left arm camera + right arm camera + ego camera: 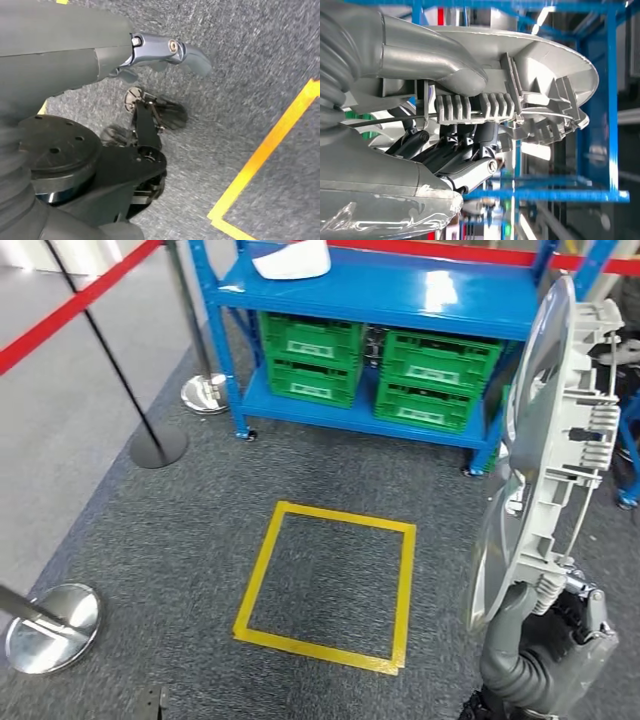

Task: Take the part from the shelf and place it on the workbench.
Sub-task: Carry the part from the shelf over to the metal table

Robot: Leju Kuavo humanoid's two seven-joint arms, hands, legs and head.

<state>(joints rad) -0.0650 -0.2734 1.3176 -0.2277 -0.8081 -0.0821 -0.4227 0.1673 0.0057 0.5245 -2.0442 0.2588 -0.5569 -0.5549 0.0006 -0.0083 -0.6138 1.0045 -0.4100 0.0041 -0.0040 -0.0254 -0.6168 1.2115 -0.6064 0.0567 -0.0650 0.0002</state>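
Observation:
The part (558, 440) is a silver, disc-shaped plastic cover with ribbed clips on its back. It stands on edge at the right of the head view. My right hand (543, 650) grips its lower rim from below. In the right wrist view the thumb lies along the part (531, 65), and the dark fingers (463, 145) clamp its ribbed back. My left hand (151, 120) hangs over the grey carpet and holds nothing, with its fingers apart. The blue shelf (362, 295) stands ahead of me.
A white part (290, 260) lies on the shelf top, above green crates (313, 355) on the lower level. A yellow tape square (317, 648) marks the carpet in front. Stanchions (158, 445) with a red belt (68, 305) fence the left side.

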